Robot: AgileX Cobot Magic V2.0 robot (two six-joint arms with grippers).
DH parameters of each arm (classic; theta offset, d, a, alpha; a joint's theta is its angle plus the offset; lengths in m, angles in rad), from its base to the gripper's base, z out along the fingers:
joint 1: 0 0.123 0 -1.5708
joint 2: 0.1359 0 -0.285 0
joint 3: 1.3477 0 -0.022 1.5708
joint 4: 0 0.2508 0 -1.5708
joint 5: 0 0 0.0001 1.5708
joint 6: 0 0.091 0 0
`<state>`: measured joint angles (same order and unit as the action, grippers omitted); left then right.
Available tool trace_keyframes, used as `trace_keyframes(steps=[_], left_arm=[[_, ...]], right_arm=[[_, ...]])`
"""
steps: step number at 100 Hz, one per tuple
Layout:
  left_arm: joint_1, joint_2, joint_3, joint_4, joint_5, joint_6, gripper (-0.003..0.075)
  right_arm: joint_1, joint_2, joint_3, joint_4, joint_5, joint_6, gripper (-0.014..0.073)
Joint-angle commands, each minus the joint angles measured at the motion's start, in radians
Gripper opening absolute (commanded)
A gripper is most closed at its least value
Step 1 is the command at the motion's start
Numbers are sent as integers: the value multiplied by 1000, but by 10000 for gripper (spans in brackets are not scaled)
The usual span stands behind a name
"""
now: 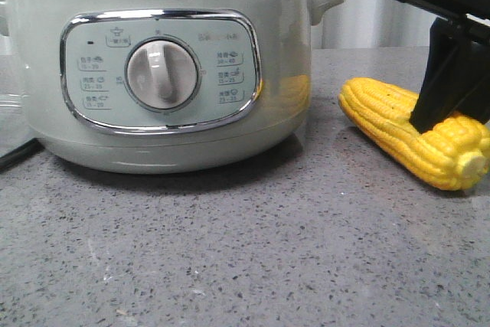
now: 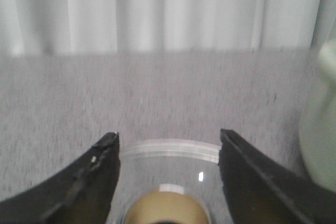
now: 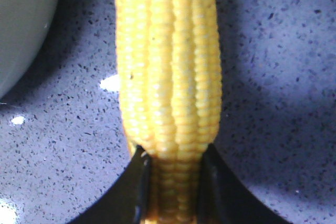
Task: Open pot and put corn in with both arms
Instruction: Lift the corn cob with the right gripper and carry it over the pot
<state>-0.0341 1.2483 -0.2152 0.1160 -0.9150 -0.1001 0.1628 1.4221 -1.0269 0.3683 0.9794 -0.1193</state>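
Pot (image 1: pixel 164 74) stands on the grey speckled worktop (image 1: pixel 230 250), control dial facing the front camera. Corn (image 1: pixel 417 132) lies on the worktop just right of the pot, stub end toward the camera. My right gripper (image 3: pixel 173 182) has its jaws clenched on the cob near its stub end. My left gripper (image 2: pixel 168 145) is spread wide above a clear glass lid (image 2: pixel 173 153) with a tan knob (image 2: pixel 165 208), not gripping it.
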Motion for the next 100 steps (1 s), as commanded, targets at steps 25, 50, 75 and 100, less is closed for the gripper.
trace_keyframes(steps=[25,50,75,100], left_arm=[[-7,-62,-25,-25,-139,-7,415],[-7,-165,-25,-65,-139,55,414],[-7,-279,-25,-65,-135,55,414],[-7,-357,-32,-61,-130,55,414]], right_arm=[[0,-55,-26,4,-63,-14,-72],[-4,-136,-89,-105,9,14,-72],[-4,-218,-261,-176,136,32,-72],[45,-222,-418,-173,228,24,-72]])
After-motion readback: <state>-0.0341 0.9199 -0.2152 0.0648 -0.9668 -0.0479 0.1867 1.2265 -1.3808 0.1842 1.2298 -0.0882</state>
